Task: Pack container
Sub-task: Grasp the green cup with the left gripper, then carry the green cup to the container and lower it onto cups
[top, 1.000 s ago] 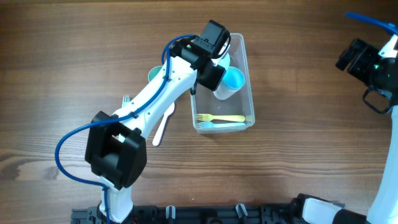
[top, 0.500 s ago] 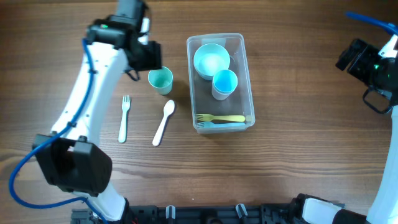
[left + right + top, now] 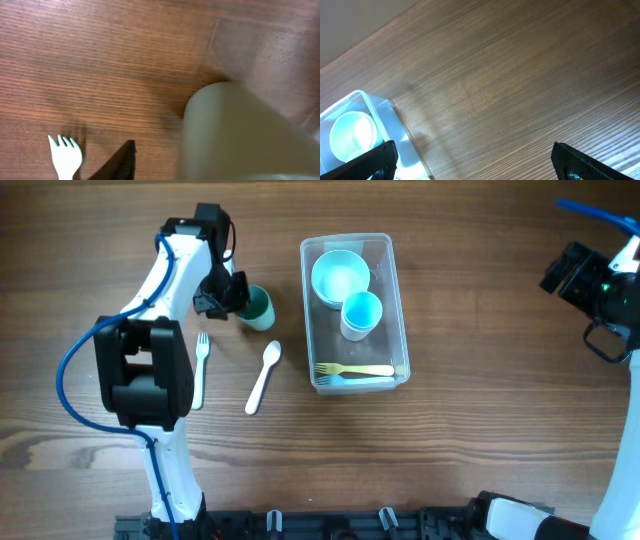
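Note:
The clear container (image 3: 398, 300) stands at the table's middle and holds a light blue bowl (image 3: 340, 277), a blue cup (image 3: 361, 313) and a yellow fork (image 3: 356, 370) over a pale blue utensil. A green cup (image 3: 260, 308) stands left of it. My left gripper (image 3: 230, 293) is low at that cup's left side and is partly open and closing. In the left wrist view one dark finger (image 3: 121, 164) sits just left of the cup (image 3: 240, 135); the other finger is hidden. My right gripper (image 3: 475, 160) is open and empty, far right (image 3: 598, 285).
A white fork (image 3: 200, 365) and a white spoon (image 3: 264, 375) lie on the wood left of the container, below the green cup. The fork's tines show in the left wrist view (image 3: 64, 157). The container's corner shows in the right wrist view (image 3: 365, 115).
My left arm swung from over the container, where the blue cup now stands, out to the left. It has now come down beside the green cup. The right arm has not moved.

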Available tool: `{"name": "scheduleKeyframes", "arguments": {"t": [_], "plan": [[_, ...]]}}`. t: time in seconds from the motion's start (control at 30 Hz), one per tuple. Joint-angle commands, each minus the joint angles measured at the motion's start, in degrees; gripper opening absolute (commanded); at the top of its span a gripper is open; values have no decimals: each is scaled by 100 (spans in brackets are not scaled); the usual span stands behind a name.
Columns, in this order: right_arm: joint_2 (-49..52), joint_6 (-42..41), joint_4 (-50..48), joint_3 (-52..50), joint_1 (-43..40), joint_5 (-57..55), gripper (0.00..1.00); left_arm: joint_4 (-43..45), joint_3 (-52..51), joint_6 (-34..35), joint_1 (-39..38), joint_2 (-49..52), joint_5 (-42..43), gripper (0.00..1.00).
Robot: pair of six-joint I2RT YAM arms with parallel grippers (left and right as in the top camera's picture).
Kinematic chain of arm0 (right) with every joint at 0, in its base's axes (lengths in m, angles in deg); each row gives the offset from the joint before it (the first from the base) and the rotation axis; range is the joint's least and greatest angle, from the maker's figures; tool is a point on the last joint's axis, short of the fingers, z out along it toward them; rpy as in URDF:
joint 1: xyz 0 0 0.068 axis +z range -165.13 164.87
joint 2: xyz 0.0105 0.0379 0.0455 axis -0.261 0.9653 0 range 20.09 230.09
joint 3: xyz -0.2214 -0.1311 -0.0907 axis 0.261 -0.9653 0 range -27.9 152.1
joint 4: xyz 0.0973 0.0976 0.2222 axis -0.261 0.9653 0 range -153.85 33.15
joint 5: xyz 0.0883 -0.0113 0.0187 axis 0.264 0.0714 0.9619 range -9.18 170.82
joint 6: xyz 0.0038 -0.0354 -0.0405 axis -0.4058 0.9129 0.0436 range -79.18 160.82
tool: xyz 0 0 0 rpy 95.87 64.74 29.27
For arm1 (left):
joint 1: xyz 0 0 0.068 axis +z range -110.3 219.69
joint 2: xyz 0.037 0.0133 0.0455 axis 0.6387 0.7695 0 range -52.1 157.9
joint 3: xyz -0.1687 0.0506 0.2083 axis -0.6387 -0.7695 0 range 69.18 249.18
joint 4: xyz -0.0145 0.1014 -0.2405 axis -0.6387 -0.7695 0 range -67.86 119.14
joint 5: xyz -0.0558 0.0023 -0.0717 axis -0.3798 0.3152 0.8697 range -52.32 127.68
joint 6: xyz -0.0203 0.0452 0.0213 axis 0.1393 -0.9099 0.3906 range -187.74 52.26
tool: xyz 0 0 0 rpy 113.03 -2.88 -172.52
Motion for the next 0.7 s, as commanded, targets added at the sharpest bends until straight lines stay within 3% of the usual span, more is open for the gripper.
{"name": "scheduleKeyframes", "arguments": {"t": [0.0,0.3,0.5,0.67], "plan": [[31,-114,-17,-55,-7,26,100,42,52,0,-2,2,157,7],[33,-114,-17,-55,-7,28,100,-188,302,-48,-485,-811,153,4],[31,-114,-17,-55,-7,26,100,-319,909,-498,-1519,-1908,109,4],[33,-114,-17,-55,-7,26,100,17,909,-1130,-2750,-1823,-352,4]]}}
